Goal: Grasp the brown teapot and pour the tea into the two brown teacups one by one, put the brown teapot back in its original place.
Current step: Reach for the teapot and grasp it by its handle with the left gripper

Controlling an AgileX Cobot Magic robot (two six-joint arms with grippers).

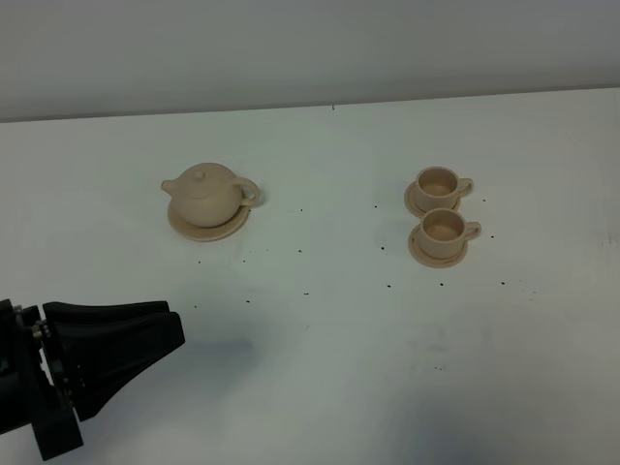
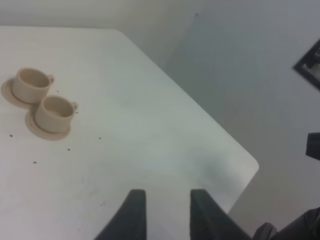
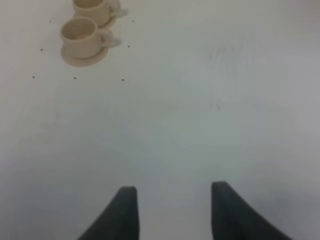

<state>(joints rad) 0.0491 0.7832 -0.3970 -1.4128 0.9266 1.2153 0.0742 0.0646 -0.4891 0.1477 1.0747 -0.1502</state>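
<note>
One view (the high one) shows the brown teapot (image 1: 205, 197).

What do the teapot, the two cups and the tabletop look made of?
Squat tan-beige teapot: likely ceramic, matte; even pale colour, no glare. Two small matching tan-beige teacups on saucers: same matte ceramic look. White tabletop: smooth, perhaps laminate; faint sheen, dark specks.

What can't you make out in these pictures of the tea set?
- Brown teapot: contents hidden by its lid, exterior high view; absent from both wrist views.
- Far teacup: cut by the right wrist picture's edge.
- Right gripper: outside the exterior high view.
</note>
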